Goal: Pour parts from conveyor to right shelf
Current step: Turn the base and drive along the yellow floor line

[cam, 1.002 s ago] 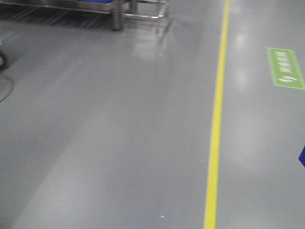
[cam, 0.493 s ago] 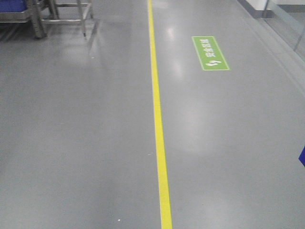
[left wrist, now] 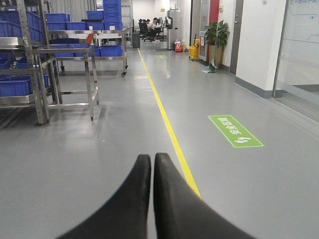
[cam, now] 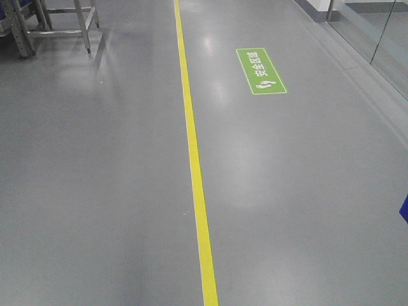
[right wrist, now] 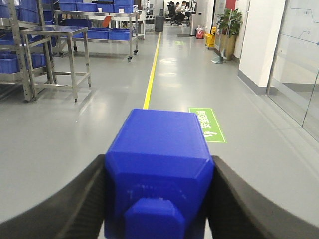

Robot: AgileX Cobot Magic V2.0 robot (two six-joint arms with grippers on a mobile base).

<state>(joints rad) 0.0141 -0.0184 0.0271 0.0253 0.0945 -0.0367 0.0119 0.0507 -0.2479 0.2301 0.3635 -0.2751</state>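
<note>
Right gripper (right wrist: 157, 167) clamps the blue part (right wrist: 158, 144), left gripper (left wrist: 152, 160) pressed together; steel rack (left wrist: 39, 94) (blue bins (left wrist: 17, 85)) left of yellow line (left wrist: 169, 127).

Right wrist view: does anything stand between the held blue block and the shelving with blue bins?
A steel table does. The right gripper clamps the blue block; bare floor and the table lie between it and the racks of blue bins at far left.

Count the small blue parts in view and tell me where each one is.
1. The blue part sits gripped in the right end effector. The left end effector is shut and empty. Others may be hidden in the distant blue bins.
</note>
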